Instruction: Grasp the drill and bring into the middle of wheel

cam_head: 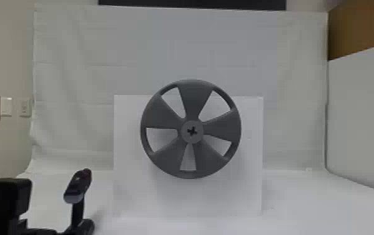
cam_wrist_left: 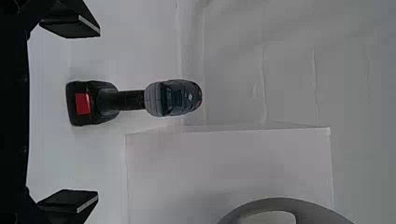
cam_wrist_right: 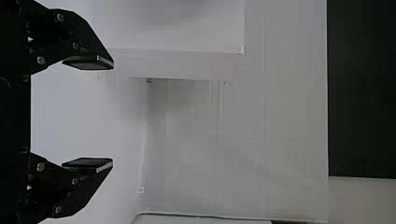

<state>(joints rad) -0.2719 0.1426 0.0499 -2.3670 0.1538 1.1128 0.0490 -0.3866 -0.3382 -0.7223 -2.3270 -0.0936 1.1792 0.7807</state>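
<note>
White surface (cam_head: 305,200) bears the upright drill (cam_wrist_left: 175,98), seemingly grey and black.

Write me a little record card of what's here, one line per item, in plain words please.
drill: black and grey, upright on the white surface, left of the white block; not grasped
wheel: grey, five openings, at the block's front, its top above the block's top edge
wheel middle: round hub, dark cross-shaped mark
left gripper: open, facing the drill, fingers clear of it
right gripper: open, holding nothing
task stage: drill not yet at the wheel's middle
</note>
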